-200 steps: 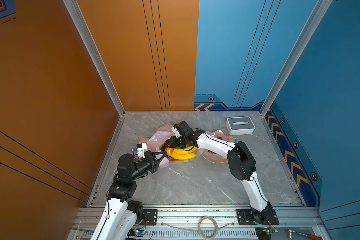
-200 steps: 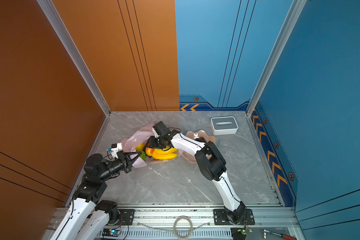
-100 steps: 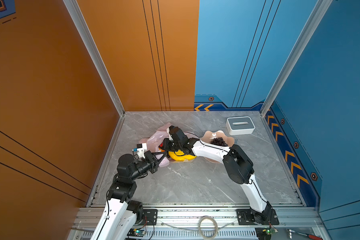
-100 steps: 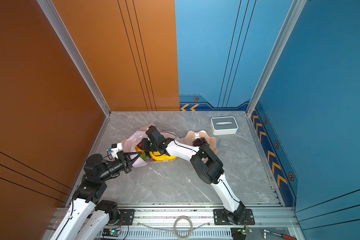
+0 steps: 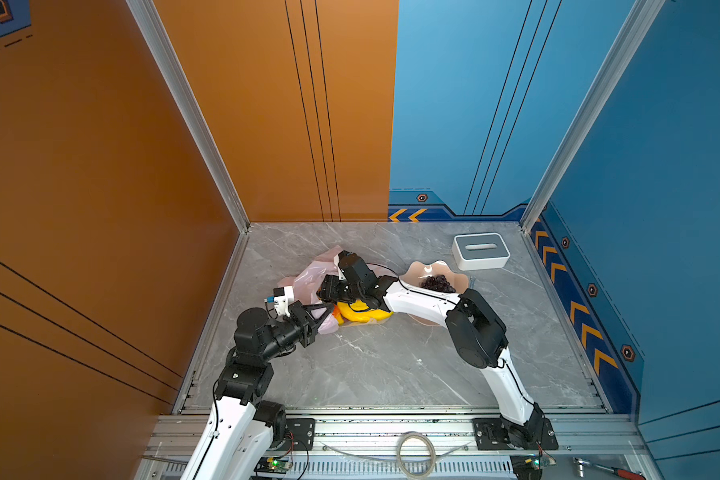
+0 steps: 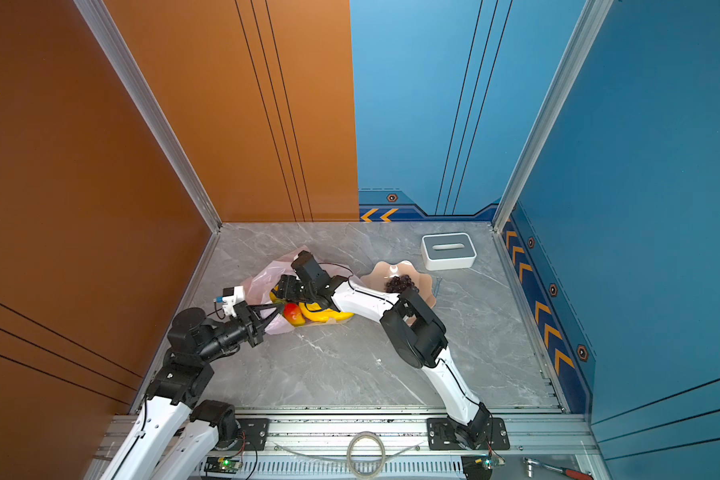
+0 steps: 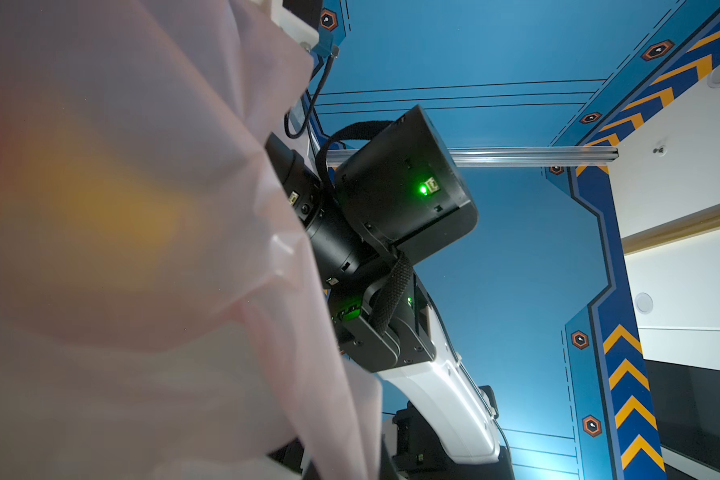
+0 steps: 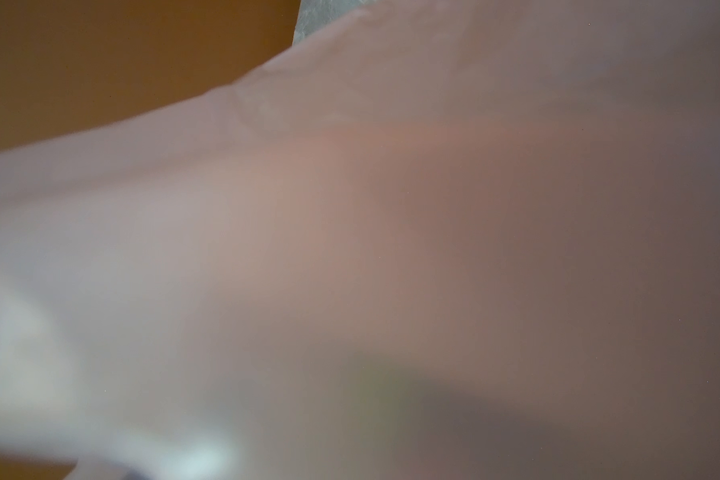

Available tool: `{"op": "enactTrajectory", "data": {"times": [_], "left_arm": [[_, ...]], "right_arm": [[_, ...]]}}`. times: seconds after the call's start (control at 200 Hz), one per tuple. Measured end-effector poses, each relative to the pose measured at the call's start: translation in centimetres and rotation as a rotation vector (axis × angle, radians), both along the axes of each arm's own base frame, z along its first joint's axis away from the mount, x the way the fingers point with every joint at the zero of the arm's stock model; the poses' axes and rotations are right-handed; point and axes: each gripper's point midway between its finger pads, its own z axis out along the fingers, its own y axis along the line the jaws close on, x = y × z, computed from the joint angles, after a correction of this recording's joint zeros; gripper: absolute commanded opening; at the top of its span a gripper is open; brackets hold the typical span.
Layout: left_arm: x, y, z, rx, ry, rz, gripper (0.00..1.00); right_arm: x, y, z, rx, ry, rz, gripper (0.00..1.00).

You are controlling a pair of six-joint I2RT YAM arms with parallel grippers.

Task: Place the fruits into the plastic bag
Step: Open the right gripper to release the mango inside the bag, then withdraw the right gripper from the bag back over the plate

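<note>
The pale-pink plastic bag [image 5: 308, 279] [image 6: 265, 276] lies left of centre in both top views. My left gripper [image 5: 330, 308] [image 6: 280, 308] is shut on its near edge and holds the mouth up. The film covers the left part of the left wrist view [image 7: 142, 249]. A yellow banana bunch [image 5: 362, 316] [image 6: 325, 314] and a red-yellow mango [image 6: 294, 314] lie at the bag's mouth. My right gripper [image 5: 324, 291] [image 6: 282, 286] reaches into the mouth above them; its jaws are hidden. Bag film [image 8: 350, 249] covers the right wrist view. Dark purple grapes [image 5: 437, 283] [image 6: 400, 284] sit in the bowl.
The peach scalloped bowl [image 5: 418, 269] [image 6: 378, 270] stands right of the bag, partly under my right forearm. A white-and-grey slotted box [image 5: 481, 251] [image 6: 448, 251] sits at the back right. The orange wall runs close along the bag's left side.
My right gripper has moved left, deeper into the bag's mouth. The bowl with the grapes is now uncovered. The left arm has stayed put.
</note>
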Motion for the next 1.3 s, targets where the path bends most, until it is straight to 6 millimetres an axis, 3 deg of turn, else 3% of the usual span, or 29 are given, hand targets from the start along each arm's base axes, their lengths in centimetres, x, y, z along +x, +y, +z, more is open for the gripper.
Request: {"op": "enactTrajectory", "data": {"times": [0.766, 1.016, 1.302], "left_arm": [[0.1, 0.0, -0.1, 0.001, 0.004, 0.000, 0.00], [0.1, 0.0, -0.1, 0.001, 0.006, 0.000, 0.00], [0.3, -0.1, -0.4, 0.003, 0.020, 0.000, 0.00]], "right_arm": [[-0.6, -0.4, 0.0, -0.034, -0.005, 0.029, 0.80], [-1.7, -2.7, 1.3, -0.135, 0.017, 0.048, 0.83], [-2.7, -7.0, 2.2, -0.330, -0.001, 0.063, 0.86]]}}
